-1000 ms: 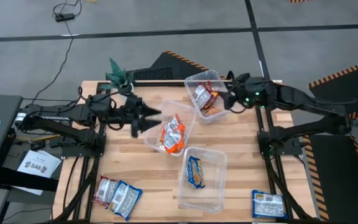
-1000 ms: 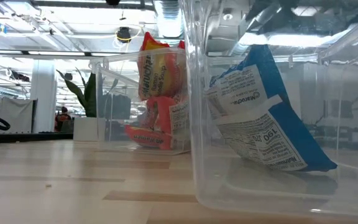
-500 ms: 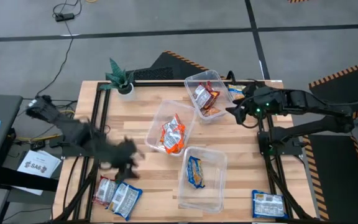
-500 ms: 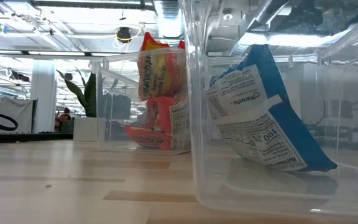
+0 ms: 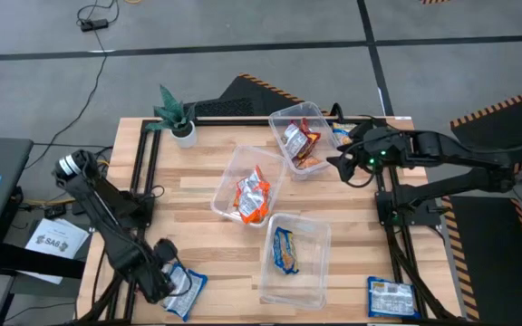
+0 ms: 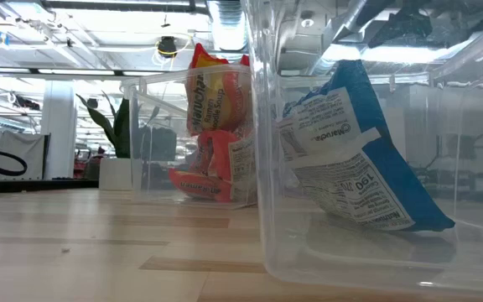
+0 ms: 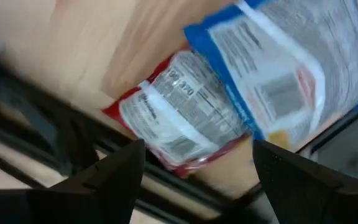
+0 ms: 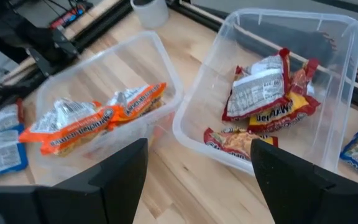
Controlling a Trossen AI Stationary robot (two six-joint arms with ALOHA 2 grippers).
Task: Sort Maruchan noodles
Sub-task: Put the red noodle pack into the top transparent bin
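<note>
My left gripper [image 7: 194,180] is open and hovers over two packets at the table's near-left corner. One is a red/silver packet [image 7: 179,127], the other a blue-and-white one [image 7: 291,74], and both lie flat on the wood, the blue one overlapping the red. In the high view my left gripper [image 5: 164,270] covers part of them. My right gripper [image 8: 194,180] is open and touches nothing. In the high view my right gripper [image 5: 338,167] is beside the far tub [image 5: 320,118], which holds red packets [image 5: 299,143].
The middle tub [image 5: 229,172] holds orange packets [image 5: 252,195]. The near tub [image 5: 315,276] holds a blue packet [image 5: 285,250]. Loose blue packets lie right of the far tub [image 5: 343,136] and at the near-right corner [image 5: 392,297]. A small potted plant [image 5: 175,113] stands at the far left.
My left arm has swung from beside the orange tub toward the table's near-left corner and has come down over the two loose packets. My right gripper has drawn back from over the far tub's edge, a little toward the near-right.
</note>
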